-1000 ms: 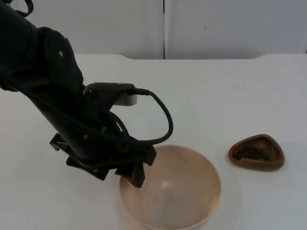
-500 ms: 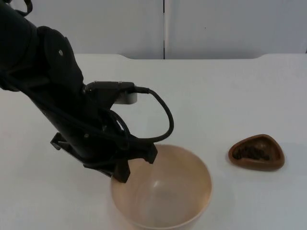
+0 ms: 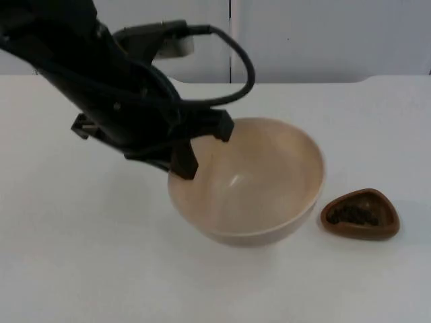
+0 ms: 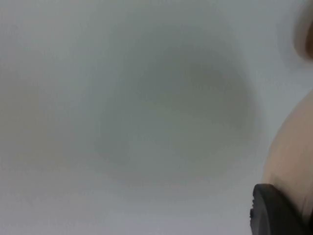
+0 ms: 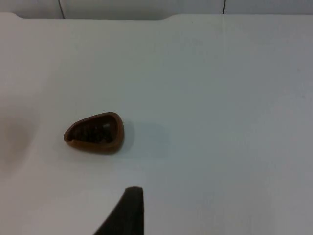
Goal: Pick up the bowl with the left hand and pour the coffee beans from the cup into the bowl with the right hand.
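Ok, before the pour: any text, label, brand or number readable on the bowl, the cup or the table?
None. The beige round bowl held by the left gripper, the brown teardrop-shaped cup of coffee beans, and the white table bear no readable writing.

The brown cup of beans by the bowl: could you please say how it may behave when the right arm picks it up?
The cup looks rigid, so it should hold its shape. It is shallow and open, so its beans may spill if tilted early. Its teardrop outline gives uneven sides, so it might twist in the jaws. The right gripper hangs above the table, beside it.
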Robot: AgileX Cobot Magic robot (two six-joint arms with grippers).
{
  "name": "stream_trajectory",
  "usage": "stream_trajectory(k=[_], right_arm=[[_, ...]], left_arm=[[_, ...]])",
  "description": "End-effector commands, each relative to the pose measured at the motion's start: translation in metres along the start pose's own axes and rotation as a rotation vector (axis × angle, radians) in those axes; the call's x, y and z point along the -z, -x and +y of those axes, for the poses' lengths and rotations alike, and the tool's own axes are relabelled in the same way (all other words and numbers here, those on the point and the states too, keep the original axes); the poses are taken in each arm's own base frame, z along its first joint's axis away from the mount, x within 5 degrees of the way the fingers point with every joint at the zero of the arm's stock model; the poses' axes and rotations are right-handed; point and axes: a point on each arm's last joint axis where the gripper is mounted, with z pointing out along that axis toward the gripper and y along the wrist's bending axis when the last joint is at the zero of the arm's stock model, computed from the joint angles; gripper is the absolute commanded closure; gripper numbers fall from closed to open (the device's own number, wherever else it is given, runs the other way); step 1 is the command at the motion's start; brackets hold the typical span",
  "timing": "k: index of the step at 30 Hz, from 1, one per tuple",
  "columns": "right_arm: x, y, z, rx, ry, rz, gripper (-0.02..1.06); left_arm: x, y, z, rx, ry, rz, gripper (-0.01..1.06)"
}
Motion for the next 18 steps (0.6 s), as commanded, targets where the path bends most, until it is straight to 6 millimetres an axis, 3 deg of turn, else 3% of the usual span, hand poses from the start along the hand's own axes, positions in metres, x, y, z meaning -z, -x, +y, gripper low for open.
stream_trajectory(k=[1, 9, 18], right_arm=[[0.0, 0.0, 0.0, -0.003, -0.006, -0.007, -0.01], [0.0, 0.0, 0.0, -0.003, -0.006, -0.007, -0.01], [0.0, 0.0, 0.0, -0.003, -0.006, -0.007, -0.01]], left_arm=[[0.019, 0.016, -0.006, -0.018, 0.018, -0.003, 1.05], [0.036, 0.033, -0.009, -0.021, 0.069, -0.016, 1.05], [0.035, 0.031, -0.001, 0.024, 0.156, 0.009, 1.05]])
